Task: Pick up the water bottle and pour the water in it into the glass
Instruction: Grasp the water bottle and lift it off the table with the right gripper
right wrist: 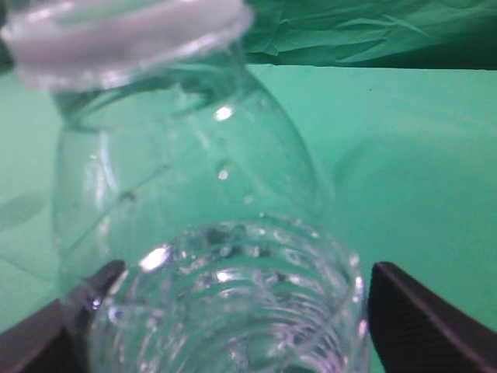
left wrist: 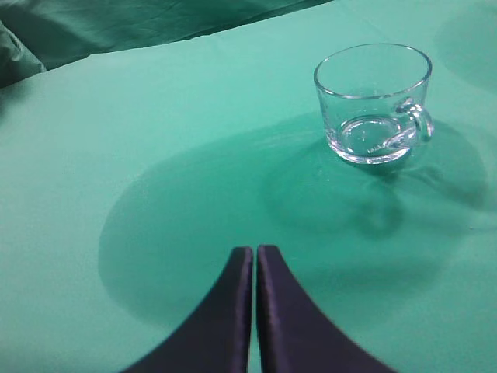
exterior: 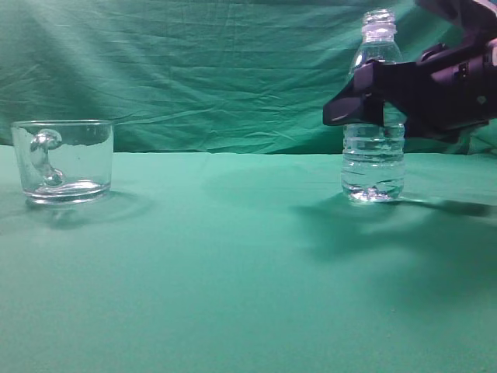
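The water bottle [exterior: 373,159] stands upright and uncapped on the green cloth at the right, with water [exterior: 373,172] filling its lower part. My right gripper [exterior: 348,107] reaches in from the right at mid-body height. In the right wrist view its jaws [right wrist: 245,273] sit open on either side of the ribbed bottle [right wrist: 194,171], very close to it. The glass [exterior: 66,159], an empty clear mug, stands at the far left with its handle toward the camera. In the left wrist view my left gripper [left wrist: 255,252] is shut and empty, hovering short of the glass [left wrist: 373,101].
Green cloth covers the table [exterior: 233,272] and hangs wrinkled as a backdrop [exterior: 194,70]. A wide stretch of cloth lies between glass and bottle. The left arm does not show in the exterior view.
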Motion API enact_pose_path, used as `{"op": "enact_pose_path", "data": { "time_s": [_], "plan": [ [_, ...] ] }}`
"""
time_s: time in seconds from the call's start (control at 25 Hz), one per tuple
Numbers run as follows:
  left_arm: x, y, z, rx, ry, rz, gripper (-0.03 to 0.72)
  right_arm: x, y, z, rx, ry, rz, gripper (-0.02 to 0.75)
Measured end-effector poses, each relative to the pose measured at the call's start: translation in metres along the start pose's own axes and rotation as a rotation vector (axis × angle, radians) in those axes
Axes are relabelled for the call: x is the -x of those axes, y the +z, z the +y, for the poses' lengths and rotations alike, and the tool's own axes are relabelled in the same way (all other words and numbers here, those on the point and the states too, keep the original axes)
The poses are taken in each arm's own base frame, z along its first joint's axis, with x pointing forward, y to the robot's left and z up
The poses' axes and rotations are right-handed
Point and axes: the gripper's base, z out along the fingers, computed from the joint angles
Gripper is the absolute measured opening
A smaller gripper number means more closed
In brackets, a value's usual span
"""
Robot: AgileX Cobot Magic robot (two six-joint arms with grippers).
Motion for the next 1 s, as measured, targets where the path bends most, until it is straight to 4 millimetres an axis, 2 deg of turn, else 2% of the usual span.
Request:
{"op": "enact_pose_path", "data": {
  "time_s": [0.04,0.08,0.24,0.28,0.36,0.44,0.6,0.64,0.96,1.0],
  "plan": [
    [0.0000,0.0000,0.0000,0.000,0.000,0.000,0.000,-0.0001,0.0006,-0.0001,0.001,-0.002,-0.003,0.552],
    [0.0000,0.0000,0.0000,0.000,0.000,0.000,0.000,-0.0016,0.0009,-0.0004,0.001,-0.002,0.002,0.540],
    [0.0000,0.0000,0.0000,0.000,0.000,0.000,0.000,-0.0016,0.0011,0.0003,0.009,-0.014,0.002,0.545],
    [0.0000,0.0000,0.0000,0.000,0.000,0.000,0.000,-0.0022,0.0012,0.0005,0.013,-0.017,0.005,0.495],
    [0.0000,0.0000,0.0000,0.000,0.000,0.000,0.000,-0.0017,0.0015,0.0009,0.017,-0.030,0.002,0.494],
    [0.0000,0.0000,0.0000,0.000,0.000,0.000,0.000,-0.0020,0.0015,0.0009,0.018,-0.043,0.005,0.433],
    [0.0000,0.0000,0.0000,0.000,0.000,0.000,0.000,-0.0023,0.0015,0.0014,0.023,-0.053,0.008,0.445],
    [0.0000,0.0000,0.0000,0.000,0.000,0.000,0.000,-0.0023,0.0015,0.0014,0.023,-0.053,0.008,0.405],
    [0.0000,0.0000,0.0000,0.000,0.000,0.000,0.000,-0.0023,0.0015,0.0014,0.023,-0.055,0.008,0.418],
    [0.0000,0.0000,0.0000,0.000,0.000,0.000,0.000,-0.0025,0.0015,0.0013,0.023,-0.055,0.010,0.377]
  ]
}}
